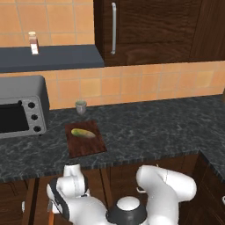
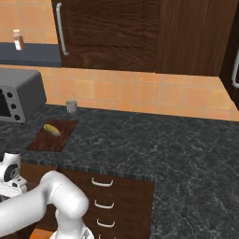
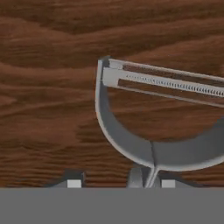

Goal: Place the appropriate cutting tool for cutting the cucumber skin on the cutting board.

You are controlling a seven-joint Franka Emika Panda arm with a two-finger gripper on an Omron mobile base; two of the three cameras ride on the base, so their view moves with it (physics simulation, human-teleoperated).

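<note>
One peeler (image 3: 153,131) is seen in the hand view, its grey loop head and toothed blade close before a brown wood-grain surface; its stem runs down between the two finger tips (image 3: 73,183), and the gripper (image 3: 121,183) is open wide around it. One board (image 1: 85,139), dark reddish-brown, is laid flat on the dark speckled counter (image 1: 149,127), near the front edge. One cucumber (image 1: 83,132), yellow-green, is lying on the board's far half, apart from the peeler. One small grey cup (image 1: 81,107) is set just behind the board, near the tiled wall. One toaster oven (image 1: 19,107), grey with three knobs, is placed to the left of the board, well apart from it. One small bottle (image 1: 33,42) is stood on one dark shelf (image 1: 57,57) above the oven. One arm (image 1: 132,197) is folded low before the counter's drawers, the hand held below counter level at the lower left of the left base view.
</note>
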